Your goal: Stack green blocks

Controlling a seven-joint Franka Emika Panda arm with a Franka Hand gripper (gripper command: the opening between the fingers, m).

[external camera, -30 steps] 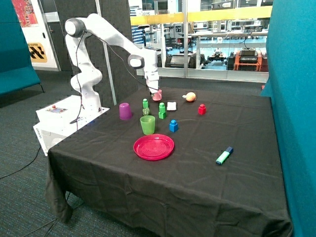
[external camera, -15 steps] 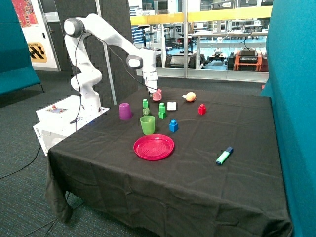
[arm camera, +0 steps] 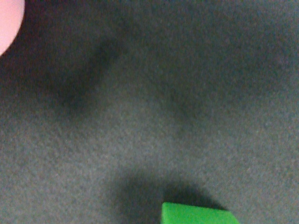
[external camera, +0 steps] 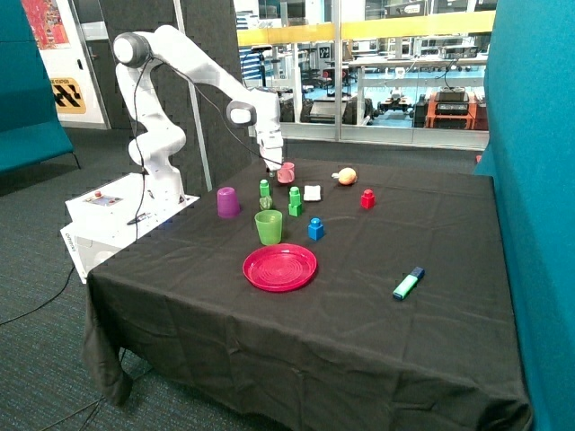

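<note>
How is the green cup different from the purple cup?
The green cup stands with its open mouth up; the purple cup sits upside down, base on top. The green cup is next to the red plate; the purple cup is farther back, nearer the robot's base. The green one looks see-through; the purple one looks solid. Both are small cups of about the same size on the black tablecloth.

Pincer [external camera: 272,165] beside pink cup [external camera: 287,173], green blocks [external camera: 295,201] nearby
</note>
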